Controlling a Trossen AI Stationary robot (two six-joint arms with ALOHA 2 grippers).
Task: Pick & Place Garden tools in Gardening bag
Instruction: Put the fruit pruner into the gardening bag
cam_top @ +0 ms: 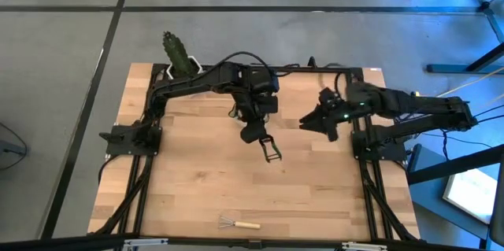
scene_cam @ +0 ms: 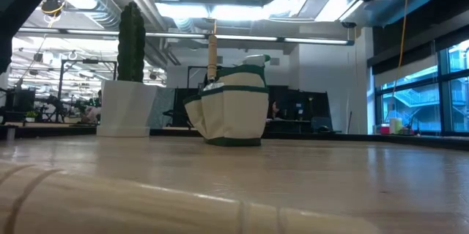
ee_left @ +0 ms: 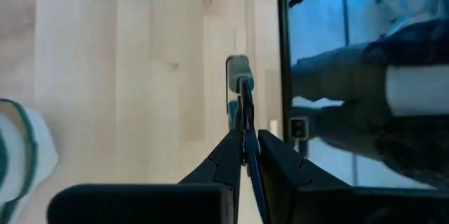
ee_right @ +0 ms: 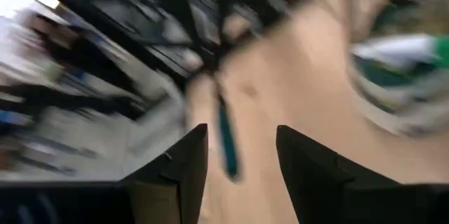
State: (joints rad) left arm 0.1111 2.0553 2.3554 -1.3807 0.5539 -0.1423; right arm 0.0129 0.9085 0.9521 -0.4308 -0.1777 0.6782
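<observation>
My left gripper hovers over the table's middle, shut on dark snips with teal edges, which also show in the left wrist view. The green-trimmed cream gardening bag stands on the table with a wooden tool handle sticking up out of it. In the high view my left arm mostly hides it. My right gripper is open and empty, right of the snips; its wrist view is blurred. A little wire rake lies near the table's near edge. My left gripper pinches the snips between its two fingers at one end. The snips run on past the fingertips, along the fingers, to their free end. The fingers slant down from the far side. The snips are lifted clear of the table.
A cactus in a white pot stands at the far left corner and shows left of the bag in the low view. The rake's wooden handle lies close in front of the low camera. Black frame rails run along the table's sides.
</observation>
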